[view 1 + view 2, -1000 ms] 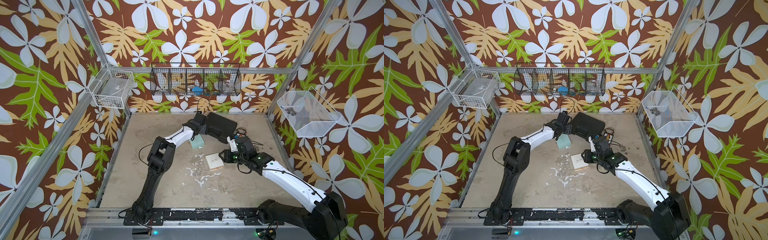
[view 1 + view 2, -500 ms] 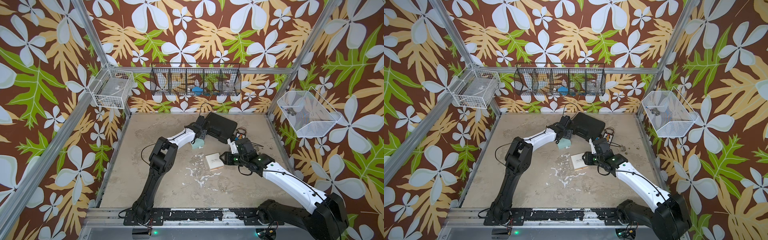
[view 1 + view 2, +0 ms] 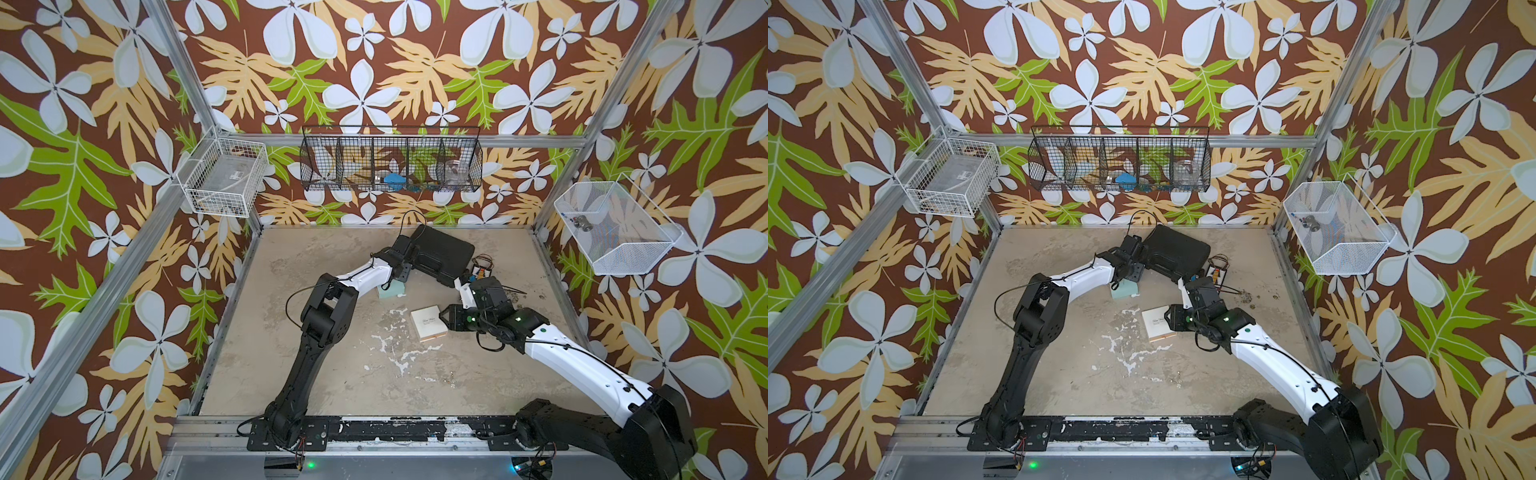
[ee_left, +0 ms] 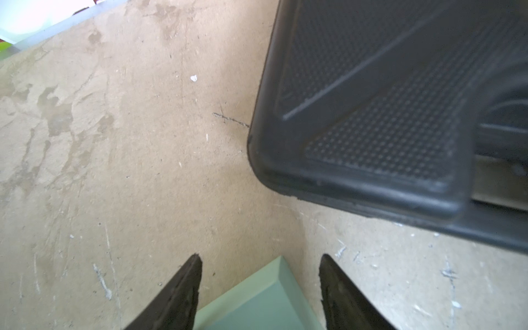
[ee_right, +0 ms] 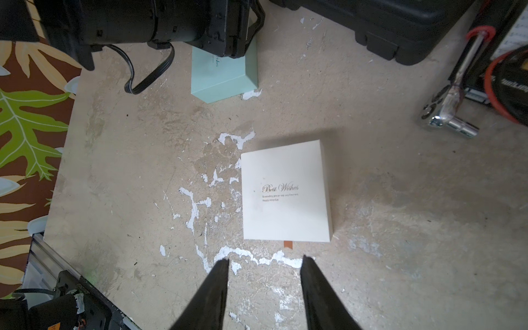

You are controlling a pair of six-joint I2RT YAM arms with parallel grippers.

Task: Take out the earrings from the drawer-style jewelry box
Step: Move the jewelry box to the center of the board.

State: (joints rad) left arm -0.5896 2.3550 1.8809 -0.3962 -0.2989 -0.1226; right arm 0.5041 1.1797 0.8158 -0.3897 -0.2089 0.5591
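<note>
Approach step: left gripper (image 4: 260, 257) part-open astride mint box (image 4: 257, 308), hold uncertain; right gripper (image 5: 265, 258) part-open, empty, likely next pinches cream box (image 5: 285, 194) pull tab (image 5: 288, 243)

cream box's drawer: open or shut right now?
Shut. The cream box shows one unbroken square outline, no tray slid out; only its brown pull tab pokes out toward the right end effector.

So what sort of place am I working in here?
Probably a staged robot test cell, not a real room: a bare metal frame, printed floral walls, and a wire basket hung at the back.
</note>
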